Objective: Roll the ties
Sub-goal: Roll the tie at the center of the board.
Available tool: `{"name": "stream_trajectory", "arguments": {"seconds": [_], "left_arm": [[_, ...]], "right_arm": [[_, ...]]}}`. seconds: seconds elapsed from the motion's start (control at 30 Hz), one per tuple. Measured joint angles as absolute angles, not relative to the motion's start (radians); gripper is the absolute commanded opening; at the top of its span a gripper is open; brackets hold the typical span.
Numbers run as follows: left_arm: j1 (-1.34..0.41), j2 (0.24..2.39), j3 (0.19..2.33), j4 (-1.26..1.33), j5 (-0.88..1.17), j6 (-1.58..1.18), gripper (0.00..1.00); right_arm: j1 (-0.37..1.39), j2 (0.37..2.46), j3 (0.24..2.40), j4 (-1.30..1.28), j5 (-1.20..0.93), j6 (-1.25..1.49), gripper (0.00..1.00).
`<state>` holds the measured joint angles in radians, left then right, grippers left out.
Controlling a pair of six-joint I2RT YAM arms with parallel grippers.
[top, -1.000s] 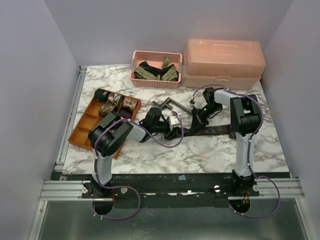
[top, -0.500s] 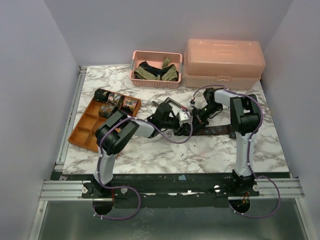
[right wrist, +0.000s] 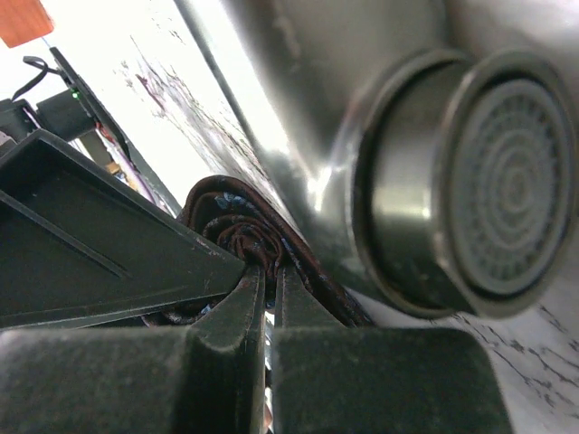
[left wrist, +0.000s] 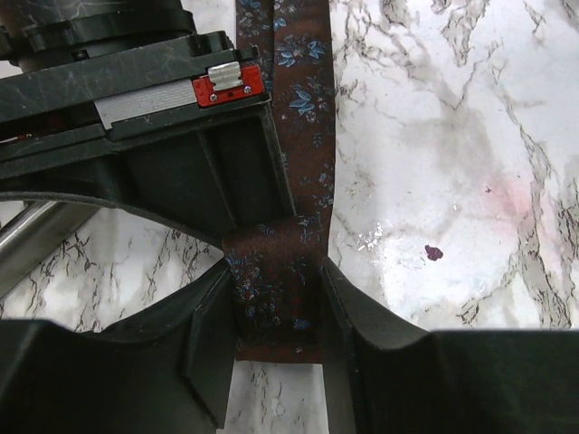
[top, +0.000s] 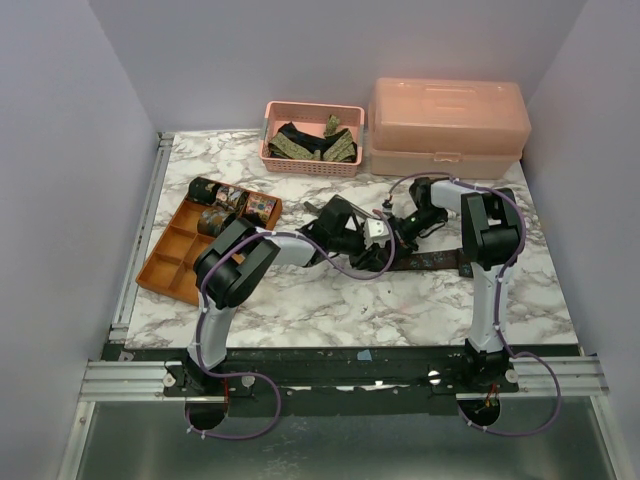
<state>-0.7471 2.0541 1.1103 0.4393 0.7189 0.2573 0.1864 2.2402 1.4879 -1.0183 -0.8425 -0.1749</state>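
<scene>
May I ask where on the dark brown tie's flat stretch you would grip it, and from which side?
Probably across its narrow width, from above: the dark brown tie lies flat on the marble table, so jaws straddling its long edges can pinch it.

Left arm (top: 270,250) and right arm (top: 485,225) reach inward; left fingers (left wrist: 213,334) pinching, right fingers (right wrist: 226,316) pressed together.

Tie (left wrist: 308,108): woven floral cloth, matt. Table (left wrist: 470,181): glossy marble-look. Bar (right wrist: 308,72): brushed metal.
</scene>
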Motion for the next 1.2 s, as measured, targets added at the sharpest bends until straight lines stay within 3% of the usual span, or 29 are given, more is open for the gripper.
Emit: {"name": "stream_trajectory", "arguments": {"seconds": [0.17, 0.43, 0.67, 1.07, 1.2], "left_arm": [[-0.753, 2.050, 1.155, 0.324, 0.698, 0.292, 0.37], [-0.758, 2.038, 1.158, 0.245, 0.662, 0.330, 0.25], [-0.763, 2.038, 1.186, 0.175, 0.633, 0.352, 0.21], [-0.782, 2.052, 1.254, 0.064, 0.532, 0.442, 0.19], [-0.786, 2.054, 1.266, 0.042, 0.530, 0.453, 0.20]], "right_arm": [[0.181, 2.233, 1.473, -1.001, -0.857, -0.175, 0.01], [0.181, 2.213, 1.449, -0.974, -0.859, -0.185, 0.01], [0.181, 2.207, 1.457, -0.978, -0.859, -0.201, 0.20], [0.107, 2.227, 1.587, -1.024, -0.894, -0.280, 0.40], [0.090, 2.227, 1.589, -1.058, -0.927, -0.302, 0.53]]}}
